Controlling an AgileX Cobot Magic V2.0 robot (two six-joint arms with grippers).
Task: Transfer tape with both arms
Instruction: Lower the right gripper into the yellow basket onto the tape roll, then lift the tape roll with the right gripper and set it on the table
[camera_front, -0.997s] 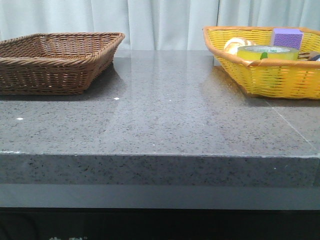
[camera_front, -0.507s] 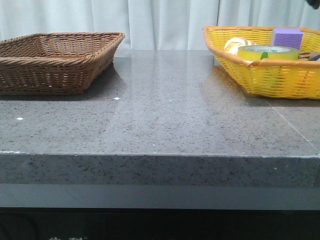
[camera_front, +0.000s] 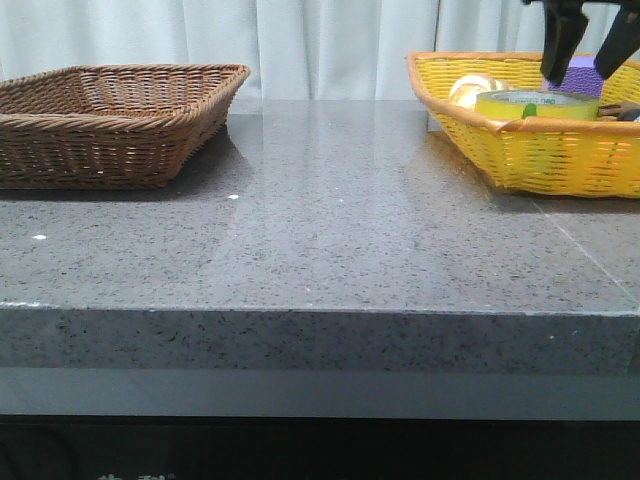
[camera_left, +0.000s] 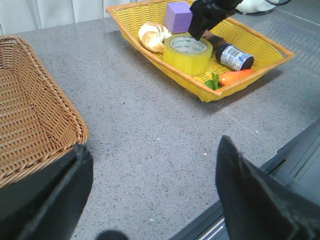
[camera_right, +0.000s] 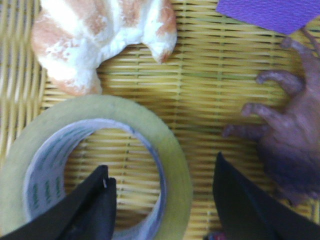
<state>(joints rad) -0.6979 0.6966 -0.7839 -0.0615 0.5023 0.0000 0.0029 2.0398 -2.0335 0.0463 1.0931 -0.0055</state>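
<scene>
The yellow tape (camera_front: 535, 105) lies flat in the yellow basket (camera_front: 540, 160) at the back right. My right gripper (camera_front: 585, 62) hangs open just above it. In the right wrist view the tape (camera_right: 177, 170) fills the lower left, and the right gripper (camera_right: 162, 167) straddles its wall, one finger over the core hole and one outside, apart from it. My left gripper (camera_left: 152, 147) is open and empty, high over the grey table near its front edge. It is out of the front view. From the left wrist view, the tape (camera_left: 187, 52) and the right gripper (camera_left: 210, 15) are far off.
The yellow basket also holds a croissant (camera_right: 100, 40), a purple block (camera_right: 270, 12), a dark purple hand-like thing (camera_right: 285, 145), a small bottle (camera_left: 235, 56) and a carrot (camera_left: 237, 77). A brown wicker basket (camera_front: 110, 120) stands at the back left.
My right gripper has come into the front view from the top right and dropped over the tape. Nothing else has moved.
</scene>
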